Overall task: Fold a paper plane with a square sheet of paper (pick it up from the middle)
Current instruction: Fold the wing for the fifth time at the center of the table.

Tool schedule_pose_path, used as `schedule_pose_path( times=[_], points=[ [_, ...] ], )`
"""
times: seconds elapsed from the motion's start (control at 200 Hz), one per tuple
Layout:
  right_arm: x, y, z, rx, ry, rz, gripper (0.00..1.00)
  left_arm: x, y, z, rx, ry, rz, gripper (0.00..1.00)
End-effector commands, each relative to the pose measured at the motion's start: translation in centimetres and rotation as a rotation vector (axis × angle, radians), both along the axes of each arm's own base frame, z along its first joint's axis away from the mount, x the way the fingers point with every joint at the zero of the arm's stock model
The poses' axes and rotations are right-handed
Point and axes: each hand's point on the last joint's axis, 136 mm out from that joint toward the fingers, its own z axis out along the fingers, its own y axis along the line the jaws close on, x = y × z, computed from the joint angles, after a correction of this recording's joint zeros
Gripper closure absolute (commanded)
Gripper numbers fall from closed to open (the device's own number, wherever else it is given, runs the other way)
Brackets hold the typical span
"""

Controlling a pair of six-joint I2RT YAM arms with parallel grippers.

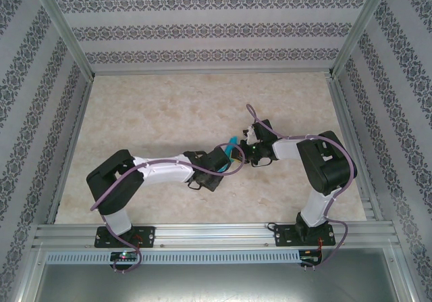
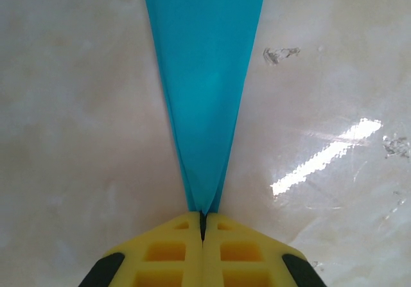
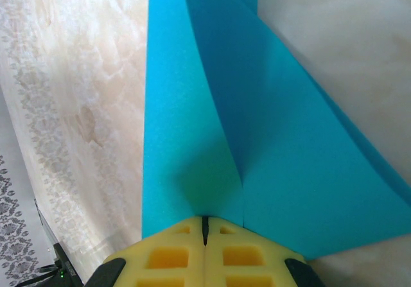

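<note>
The turquoise sheet of paper (image 1: 233, 146) hangs folded between my two grippers above the middle of the table. My left gripper (image 2: 203, 215) is shut on a narrow tapered end of it; the paper (image 2: 205, 75) widens away from the yellow fingers (image 2: 173, 248). My right gripper (image 3: 205, 219) is shut on a broader folded part, where a crease runs up the paper (image 3: 276, 152) from the jaws. In the top view the left gripper (image 1: 227, 158) and the right gripper (image 1: 245, 151) meet almost tip to tip at the paper.
The beige marbled tabletop (image 1: 169, 113) lies below, with patterned walls on three sides and an aluminium rail (image 1: 216, 234) at the near edge. Purple cables loop over both arms. Scuff marks (image 2: 279, 54) show on the table surface.
</note>
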Motion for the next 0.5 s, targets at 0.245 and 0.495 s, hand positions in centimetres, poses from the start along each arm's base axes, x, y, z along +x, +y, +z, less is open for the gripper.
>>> schedule_pose_path(
  times=[0.245, 0.495],
  points=[
    [-2.9, -3.2, -4.9, -0.188, 0.139, -0.027, 1.00, -2.2, 1.4, 0.2, 0.037, 0.066, -0.029, 0.86],
    [-2.9, -3.1, -4.7, -0.183, 0.133, -0.025, 1.00, -0.3, -0.6, 5.6, -0.172, 0.024, 0.003, 0.81]
  ],
)
